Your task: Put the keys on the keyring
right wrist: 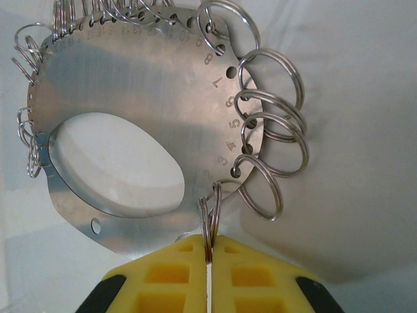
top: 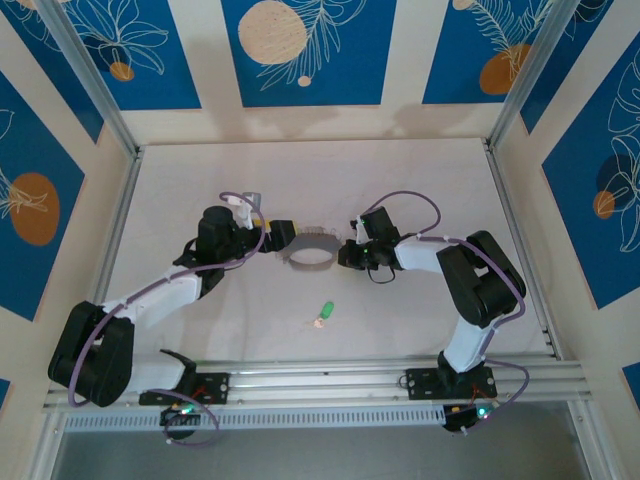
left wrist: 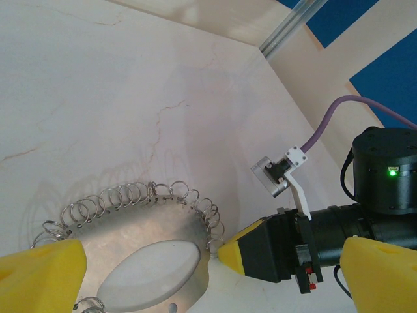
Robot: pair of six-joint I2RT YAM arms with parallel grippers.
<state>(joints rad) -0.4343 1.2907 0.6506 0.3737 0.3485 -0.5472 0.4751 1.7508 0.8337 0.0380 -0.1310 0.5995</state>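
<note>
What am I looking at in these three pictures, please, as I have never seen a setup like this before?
These are two robot arms bolted to a pale table, each ending in a two-finger gripper with yellow fingertips. One picture looks down from above and behind the arms; the other two come from cameras on the wrists. Between the grippers is a flat silver metal plate with an oval hole, its edge hung with small steel split rings. Nearer the arm bases a tiny green-headed key lies free on the table. The right gripper is shut on one split ring at the plate's edge. The left gripper is open at the plate's other side, holding nothing.
</note>
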